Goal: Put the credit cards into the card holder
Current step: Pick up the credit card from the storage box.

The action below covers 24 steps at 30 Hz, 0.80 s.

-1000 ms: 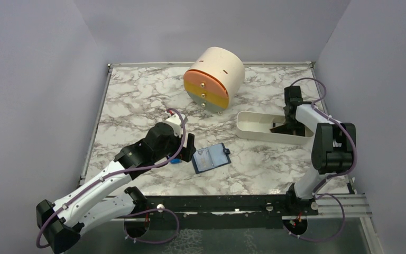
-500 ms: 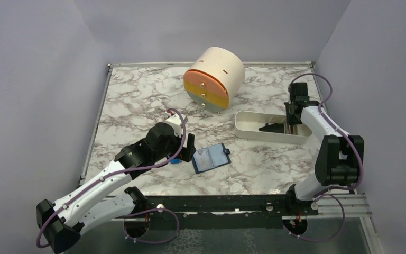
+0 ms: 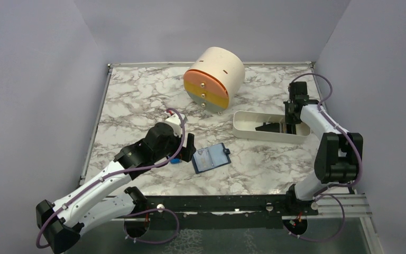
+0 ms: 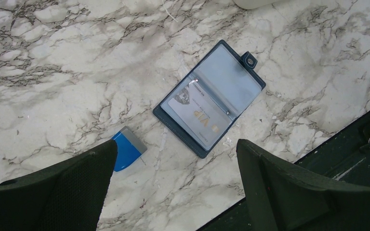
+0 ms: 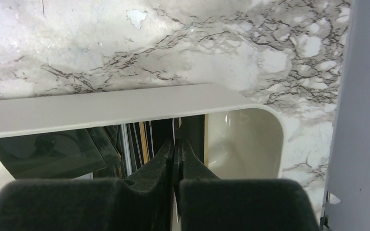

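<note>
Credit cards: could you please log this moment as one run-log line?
right claw: shut on pale credit card in white oblong tray | left claw: open above open navy card holder, one card inside

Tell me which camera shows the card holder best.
Left wrist: the card holder lies open and large in frame, with one card in a pocket and the snap tab visible. Top external shows it small and without detail. Right wrist does not show it.

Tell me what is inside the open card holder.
One pale card printed VIP sits in the pocket of the card holder half away from the snap tab. The tab half shows only blue-grey lining. Anything beneath the VIP card is hidden.
</note>
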Motion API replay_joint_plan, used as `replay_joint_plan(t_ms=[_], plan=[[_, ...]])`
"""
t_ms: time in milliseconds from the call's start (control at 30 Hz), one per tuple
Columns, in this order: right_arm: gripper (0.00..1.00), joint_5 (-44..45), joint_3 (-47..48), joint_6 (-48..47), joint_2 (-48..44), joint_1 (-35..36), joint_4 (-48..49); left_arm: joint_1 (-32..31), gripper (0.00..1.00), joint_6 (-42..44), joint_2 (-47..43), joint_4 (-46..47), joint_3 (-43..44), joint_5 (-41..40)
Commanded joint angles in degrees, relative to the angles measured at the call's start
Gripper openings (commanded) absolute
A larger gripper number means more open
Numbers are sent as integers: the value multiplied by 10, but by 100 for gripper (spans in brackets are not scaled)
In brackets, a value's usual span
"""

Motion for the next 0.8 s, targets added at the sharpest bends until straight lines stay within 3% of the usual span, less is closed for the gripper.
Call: replay_joint_plan(t_ms=[0, 467, 767], plan=[[1, 28, 44, 42, -18, 3, -52, -2, 97, -8, -12, -6, 12, -10], [1, 7, 82, 97, -95, 21, -141, -2, 94, -25, -10, -6, 7, -26], [1, -37, 82, 160, -165, 131, -146, -2, 89, -101, 1, 15, -5, 33]])
